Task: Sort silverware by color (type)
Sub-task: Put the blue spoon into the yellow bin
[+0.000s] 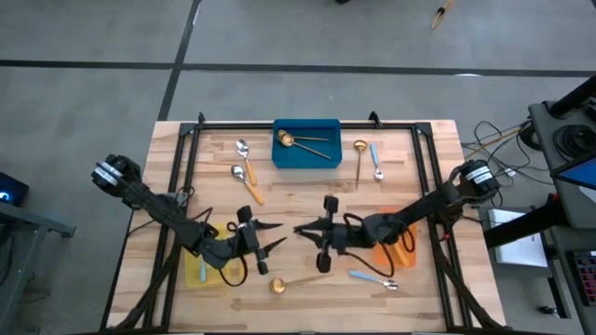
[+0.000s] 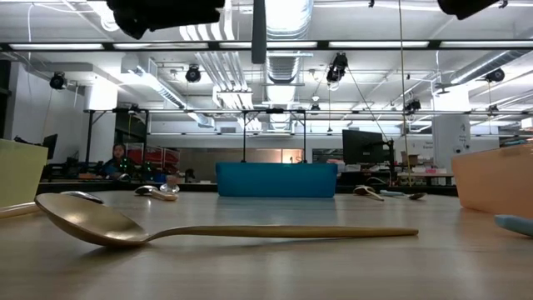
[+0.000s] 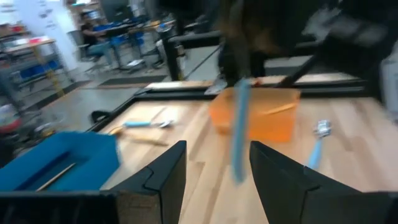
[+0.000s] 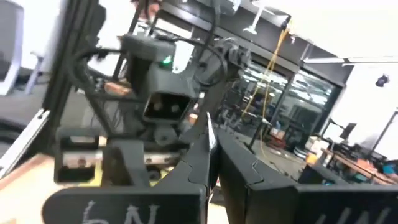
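Over the table's middle my two grippers face each other. My right gripper [image 1: 300, 230] [image 4: 210, 134] is shut on a light-blue-handled spoon [image 3: 239, 130], which hangs upright in front of my left gripper. My left gripper [image 1: 275, 235] [image 3: 217, 155] is open, one finger on each side of the spoon's lower part, and I see no touch. A gold spoon [image 1: 298, 282] [image 2: 208, 232] lies flat near the front edge. Another blue-handled spoon [image 1: 372, 277] lies to its right. My right gripper pinches the blue-handled spoon by its metal bowl end between its two shut fingers; a thin pale edge [image 4: 211, 140] shows between them. The fingers come about level from the table's right and lie across the metal end. The spoon hangs down, clear of the table.
A blue bin [image 1: 305, 144] holding gold spoons stands at the far middle. A yellow bin [image 1: 207, 265] lies under my left arm and an orange bin [image 1: 396, 253] under my right. Orange-handled spoons [image 1: 247, 181] lie at the far left, a gold spoon [image 1: 359, 158] and a blue-handled one [image 1: 375, 160] at the far right.
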`<act>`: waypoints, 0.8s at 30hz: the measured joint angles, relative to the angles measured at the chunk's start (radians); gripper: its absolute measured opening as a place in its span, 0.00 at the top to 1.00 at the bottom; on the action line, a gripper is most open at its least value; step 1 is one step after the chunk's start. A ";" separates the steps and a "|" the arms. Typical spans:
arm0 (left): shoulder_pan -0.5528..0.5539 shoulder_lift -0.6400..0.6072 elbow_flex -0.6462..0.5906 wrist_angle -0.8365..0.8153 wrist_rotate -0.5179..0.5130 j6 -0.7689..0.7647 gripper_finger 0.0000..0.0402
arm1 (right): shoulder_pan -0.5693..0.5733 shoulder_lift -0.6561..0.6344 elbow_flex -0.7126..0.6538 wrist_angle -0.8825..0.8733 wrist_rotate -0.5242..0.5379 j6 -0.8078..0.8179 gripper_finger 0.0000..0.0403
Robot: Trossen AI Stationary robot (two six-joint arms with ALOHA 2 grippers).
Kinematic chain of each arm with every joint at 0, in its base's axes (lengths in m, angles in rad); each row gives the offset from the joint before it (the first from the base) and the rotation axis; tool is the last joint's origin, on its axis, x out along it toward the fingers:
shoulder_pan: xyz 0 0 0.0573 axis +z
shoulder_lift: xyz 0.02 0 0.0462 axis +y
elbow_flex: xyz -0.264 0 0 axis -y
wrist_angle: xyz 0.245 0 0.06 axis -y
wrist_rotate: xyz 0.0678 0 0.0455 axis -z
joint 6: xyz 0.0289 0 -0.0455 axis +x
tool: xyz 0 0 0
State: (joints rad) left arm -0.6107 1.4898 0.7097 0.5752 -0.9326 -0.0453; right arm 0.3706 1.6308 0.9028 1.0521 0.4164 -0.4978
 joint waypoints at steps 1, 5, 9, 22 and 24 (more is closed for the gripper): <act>0.005 0.011 0.000 0.034 0.014 0.010 0.61 | -0.001 0.001 -0.002 -0.004 0.001 -0.002 0.97; 0.036 0.055 0.000 0.168 0.031 0.036 0.61 | -0.004 0.006 0.009 0.007 0.003 -0.004 0.97; 0.062 0.106 0.000 0.278 0.143 0.062 0.61 | -0.002 0.008 0.015 -0.001 -0.006 -0.019 0.97; 0.080 0.152 0.002 0.384 0.167 0.096 0.70 | -0.003 0.008 0.016 0.002 -0.041 -0.013 0.97; 0.084 0.154 0.008 0.384 0.196 0.095 0.72 | -0.005 0.008 0.016 0.004 -0.094 0.010 0.97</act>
State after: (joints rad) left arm -0.5270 1.6436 0.7178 0.9592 -0.7363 0.0494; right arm 0.3660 1.6386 0.9192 1.0564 0.3225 -0.4875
